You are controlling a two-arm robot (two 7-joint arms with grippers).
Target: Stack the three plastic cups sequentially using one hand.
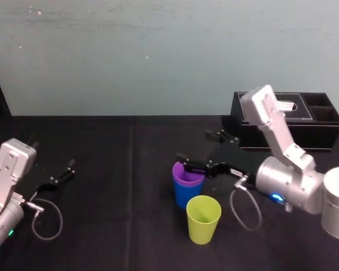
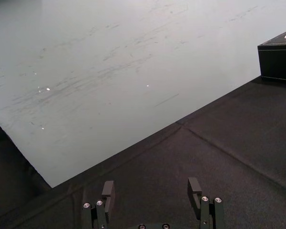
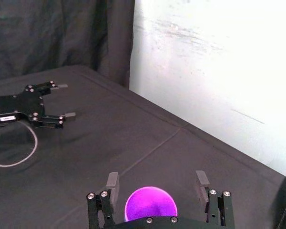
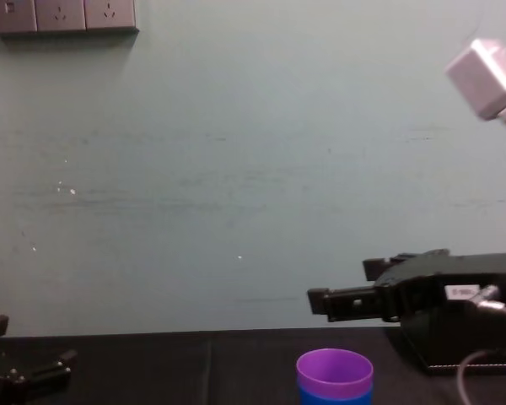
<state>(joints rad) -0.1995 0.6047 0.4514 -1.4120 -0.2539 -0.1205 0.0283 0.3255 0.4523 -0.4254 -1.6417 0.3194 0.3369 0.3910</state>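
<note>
The purple cup (image 1: 187, 174) sits nested in the blue cup (image 1: 183, 196) on the desk (image 1: 130, 226); the yellow-green cup (image 1: 203, 219) stands just beside them; the right gripper (image 1: 193, 145) hovers over the purple cup, released; the left gripper (image 2: 151, 186) is parked far left, released.

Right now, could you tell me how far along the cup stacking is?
Done: the purple cup sits nested in the blue cup. In hand: nothing; the right gripper hovers open above that pair. Left to do: the yellow-green cup stands alone in front, not yet stacked. The left gripper rests open at the left of the table.
</note>
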